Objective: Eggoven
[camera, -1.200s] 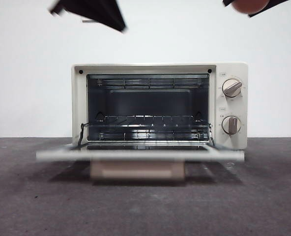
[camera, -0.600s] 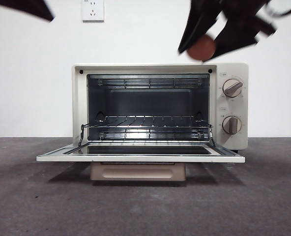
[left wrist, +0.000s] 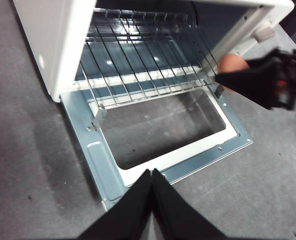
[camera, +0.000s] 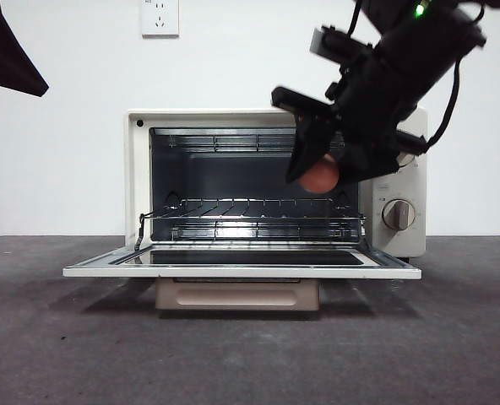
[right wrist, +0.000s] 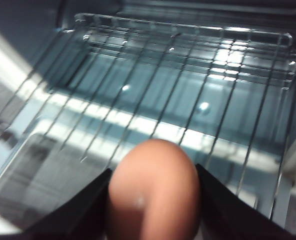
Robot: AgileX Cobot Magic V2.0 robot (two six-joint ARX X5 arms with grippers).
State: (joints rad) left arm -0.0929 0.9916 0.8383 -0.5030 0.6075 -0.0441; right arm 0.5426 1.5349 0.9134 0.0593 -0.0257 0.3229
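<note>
Front view: I see no readable writing on the oven [camera: 140, 181]; its door [camera: 241, 271] lies flat open above the desk [camera: 250, 354]. My right end effector [camera: 322, 173] clamps the egg [camera: 321, 175] before the cavity's right side, above the rack [camera: 250, 211].

Left wrist view: the left end effector [left wrist: 152, 175] hangs closed, empty, over the door.

Right wrist view: the egg's long axis points away from the end effector toward the bare rack.
</note>
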